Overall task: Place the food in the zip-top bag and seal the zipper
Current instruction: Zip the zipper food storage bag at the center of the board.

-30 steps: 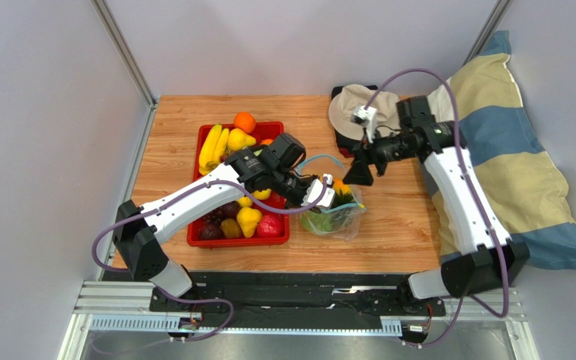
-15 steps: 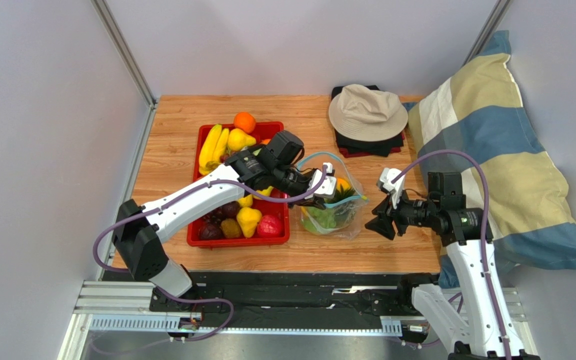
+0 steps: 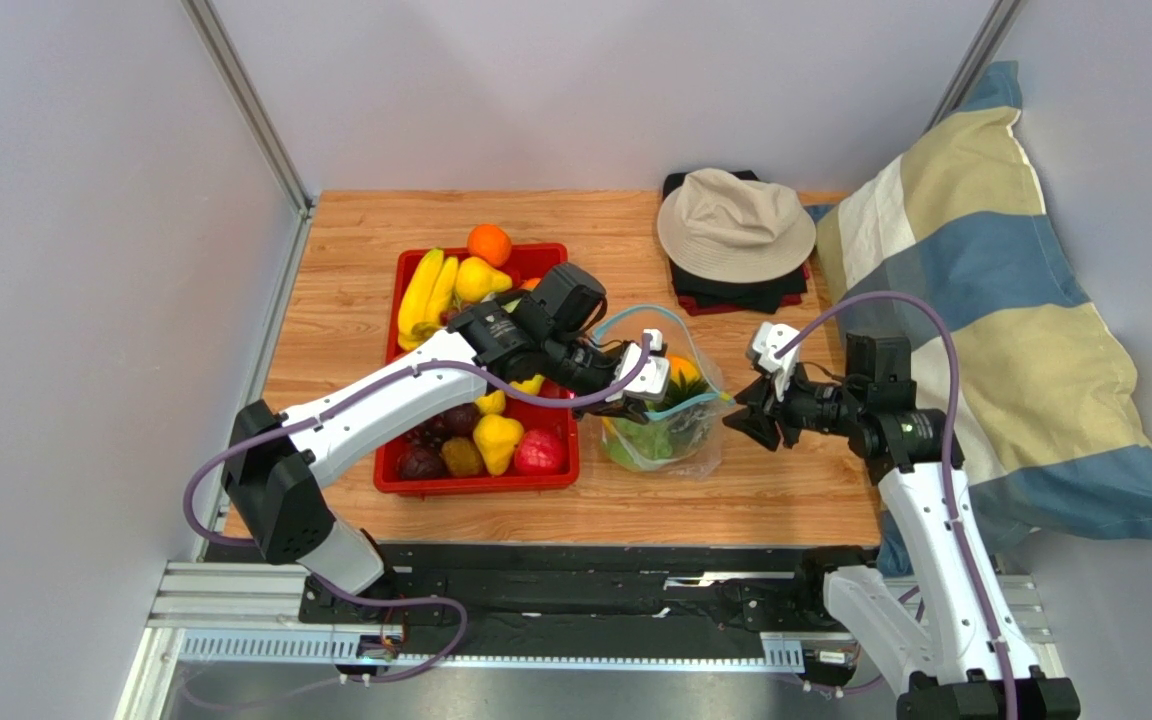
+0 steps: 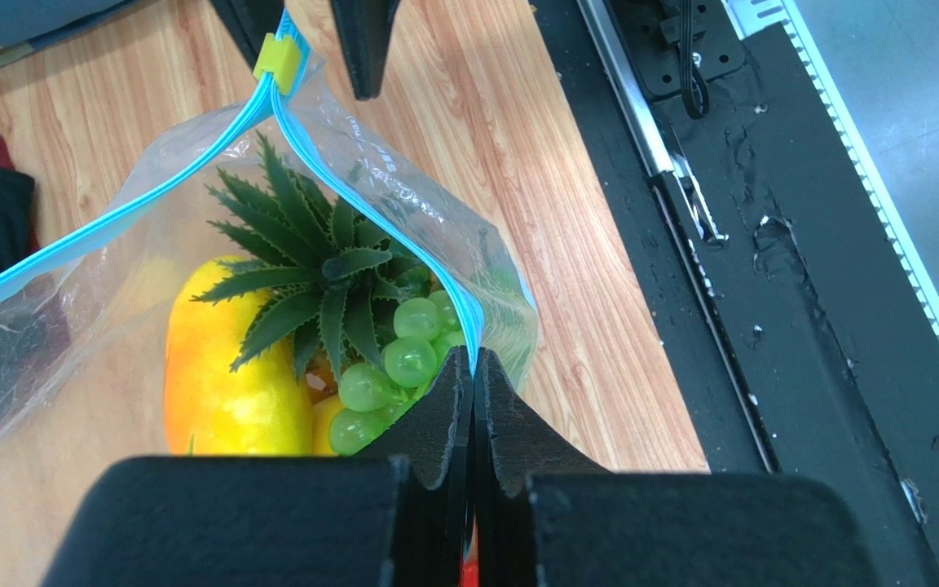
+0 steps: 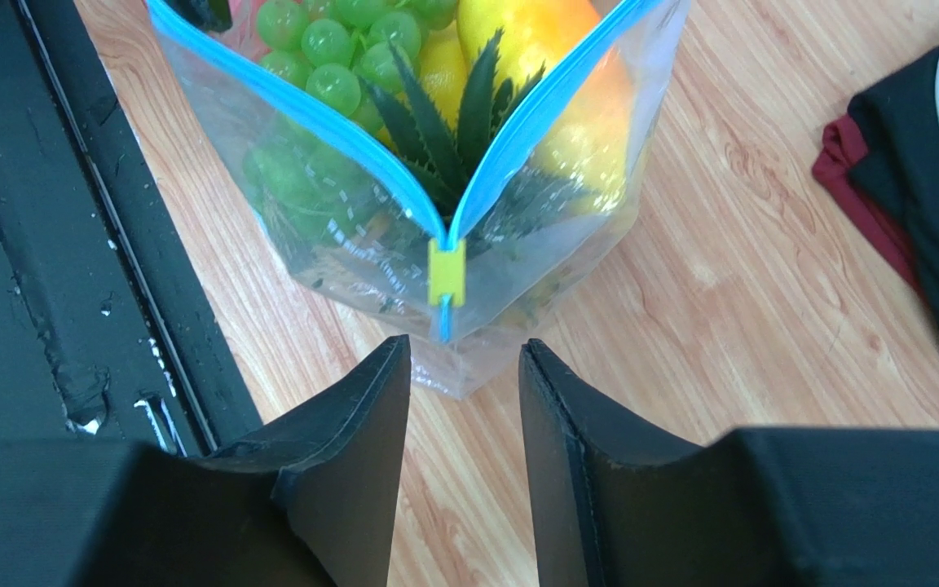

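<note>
Top view — table: a wooden table top (image 3: 357, 240), with both arm bases at its near edge.
Top view — tray: a red tray (image 3: 391, 405) sits left of centre, holding bananas (image 3: 425, 293), an orange (image 3: 489, 242), a yellow pear (image 3: 497, 438) and other toy fruit.
Top view — bag: the zip-top bag (image 3: 680, 438) stands just right of the tray, near the table's middle, with its mouth up and food inside.
Top view — left arm: the left gripper (image 3: 642, 369) reaches across the tray to the left end of the bag's mouth.
Top view — right arm: the right gripper (image 3: 732, 422) is up at the height of the bag's mouth, just beside the bag's right end.
Top view — far right: a beige bucket hat (image 3: 736, 222) lies on folded dark clothes (image 3: 732, 293); a striped pillow (image 3: 988, 270) lies off the table's right edge.
Left wrist — grip: the fingers are pressed together with no gap, pinching the near end of the blue zipper (image 4: 364, 184).
Left wrist — contents: a smooth orange-yellow fruit beside a green pineapple crown, and green grapes (image 4: 395, 355) against it.
Left wrist — mouth: the two strips spread apart and meet at a yellow slider (image 4: 276, 59) at the far end, with the other arm's black fingertips just beyond it.
Right wrist — jaws: narrowly parted and clamping nothing, with the slider just ahead of the gap, apart from both fingers.
Right wrist — bag: it is upright on the wood, and the grapes and pineapple crown show through the clear plastic.
</note>
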### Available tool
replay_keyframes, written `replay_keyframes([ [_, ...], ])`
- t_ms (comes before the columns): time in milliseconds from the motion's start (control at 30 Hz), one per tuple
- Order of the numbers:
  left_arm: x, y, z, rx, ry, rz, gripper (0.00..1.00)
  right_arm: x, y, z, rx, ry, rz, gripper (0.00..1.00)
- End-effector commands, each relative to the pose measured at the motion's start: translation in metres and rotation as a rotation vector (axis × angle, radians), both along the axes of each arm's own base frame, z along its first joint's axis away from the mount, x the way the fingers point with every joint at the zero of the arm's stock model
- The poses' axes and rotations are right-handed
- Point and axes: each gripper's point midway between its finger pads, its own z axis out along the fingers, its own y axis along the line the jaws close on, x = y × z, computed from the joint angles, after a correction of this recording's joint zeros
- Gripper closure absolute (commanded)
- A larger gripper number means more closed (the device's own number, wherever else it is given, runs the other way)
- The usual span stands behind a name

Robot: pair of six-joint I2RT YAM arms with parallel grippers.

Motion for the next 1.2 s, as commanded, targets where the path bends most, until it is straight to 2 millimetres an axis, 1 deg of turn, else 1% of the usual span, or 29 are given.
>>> replay_keyframes([
  [0, -0.006, 0.0, 0.022, -0.062, -0.034, -0.046, 1.0, 0.013, 0.011, 0.023, 0.051, -0.102, 0.075, 0.6],
  [33, -0.005, 0.0, 0.023, -0.063, -0.038, -0.046, 1.0, 0.013, 0.013, 0.025, 0.059, -0.105, 0.084, 0.61],
  [100, -0.006, 0.001, 0.022, -0.059, -0.038, -0.047, 1.0, 0.014, 0.015, 0.029, 0.072, -0.107, 0.093, 0.68],
  [133, -0.005, 0.001, 0.022, -0.061, -0.041, -0.047, 1.0, 0.016, 0.016, 0.028, 0.073, -0.1, 0.097, 0.72],
  [167, -0.006, 0.002, 0.023, -0.061, -0.039, -0.047, 1.0, 0.017, 0.016, 0.032, 0.064, -0.12, 0.109, 0.81],
  [233, -0.006, 0.003, 0.024, -0.063, -0.029, -0.042, 1.0, 0.014, 0.015, 0.029, 0.045, -0.091, 0.123, 0.9],
  [267, -0.006, 0.004, 0.024, -0.065, -0.023, -0.039, 1.0, 0.014, 0.014, 0.037, 0.032, -0.118, 0.134, 0.97],
  [300, -0.005, 0.004, 0.024, -0.065, -0.02, -0.034, 1.0, 0.01, 0.014, 0.038, 0.029, -0.102, 0.137, 1.0],
  [367, -0.005, 0.004, 0.026, -0.074, -0.017, -0.026, 1.0, 0.009, 0.013, 0.048, 0.027, -0.13, 0.137, 1.0],
  [400, -0.006, 0.005, 0.025, -0.076, -0.015, -0.026, 1.0, 0.007, 0.014, 0.056, 0.029, -0.151, 0.144, 1.0],
  [500, -0.006, 0.004, 0.027, -0.087, -0.007, -0.02, 1.0, 0.004, 0.014, 0.064, 0.019, -0.177, 0.159, 1.0],
  [667, -0.003, 0.003, 0.025, -0.084, -0.006, -0.014, 1.0, 0.003, 0.013, 0.056, -0.001, -0.163, 0.187, 1.0],
  [767, -0.001, 0.003, 0.026, -0.088, -0.013, -0.011, 1.0, 0.003, 0.011, 0.047, -0.018, -0.148, 0.193, 1.0],
  [800, -0.002, 0.003, 0.025, -0.089, -0.013, -0.012, 1.0, 0.002, 0.01, 0.043, -0.029, -0.133, 0.188, 0.98],
  [833, -0.002, 0.003, 0.024, -0.086, -0.009, -0.013, 1.0, 0.003, 0.008, 0.04, -0.034, -0.119, 0.183, 0.92],
  [867, -0.002, 0.002, 0.023, -0.086, -0.008, -0.015, 1.0, 0.002, 0.008, 0.039, -0.037, -0.113, 0.182, 0.78],
  [967, -0.002, 0.001, 0.022, -0.085, -0.008, -0.024, 1.0, 0.0, 0.007, 0.035, -0.039, -0.076, 0.175, 0.61],
  [1100, -0.002, 0.001, 0.021, -0.083, 0.003, -0.026, 1.0, -0.003, 0.011, 0.036, -0.011, -0.052, 0.181, 0.55],
  [1133, -0.002, 0.001, 0.021, -0.083, 0.003, -0.026, 1.0, -0.003, 0.011, 0.035, -0.008, -0.047, 0.182, 0.55],
  [1167, -0.003, 0.001, 0.022, -0.085, 0.004, -0.026, 1.0, -0.004, 0.011, 0.034, -0.007, -0.044, 0.183, 0.57],
])
